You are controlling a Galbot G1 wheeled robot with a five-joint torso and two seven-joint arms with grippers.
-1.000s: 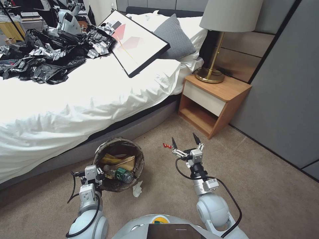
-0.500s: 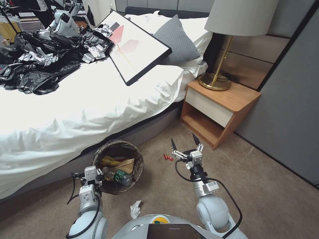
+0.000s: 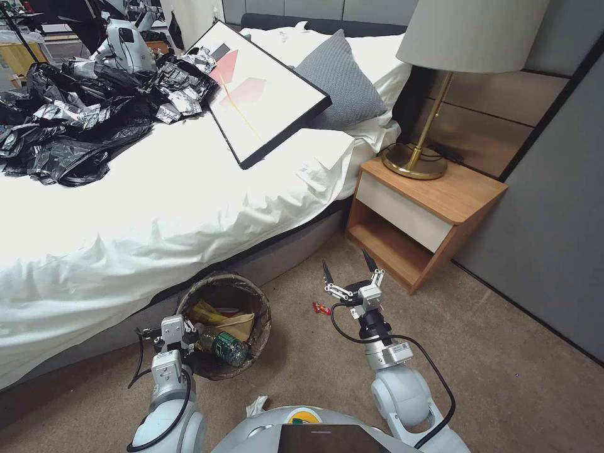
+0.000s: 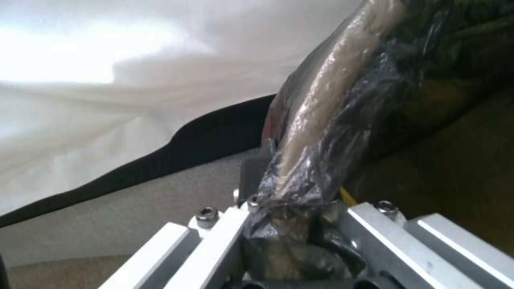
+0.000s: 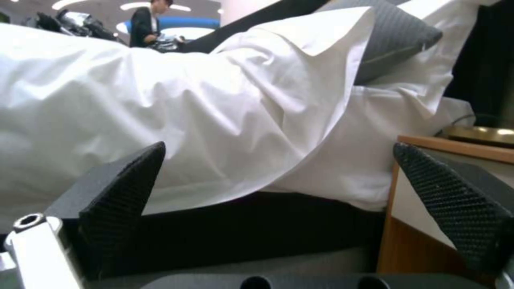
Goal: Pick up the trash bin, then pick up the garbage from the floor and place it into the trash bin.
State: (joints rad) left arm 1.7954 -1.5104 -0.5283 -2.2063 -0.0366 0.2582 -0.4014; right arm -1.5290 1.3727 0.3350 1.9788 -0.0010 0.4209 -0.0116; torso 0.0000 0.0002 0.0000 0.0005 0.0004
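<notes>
The trash bin [image 3: 224, 324] is gripped at its rim by the left tool [image 3: 173, 331]. The right tool [image 3: 347, 272], spread wide, must be lowered onto the red wrapper [image 3: 321, 308].

white-sheeted bed [image 3: 157, 214] on beige carpet [image 3: 503, 371], wooden nightstand [image 3: 428, 220] with brass lamp [image 3: 440, 94], grey walls [image 3: 553, 220].

Pale grey rounded arms are carrying looping black cables; silver metal grippers, left [image 3: 178, 331] and right [image 3: 348, 272], are wearing black textured pointed fingertips [image 5: 120, 196].
</notes>
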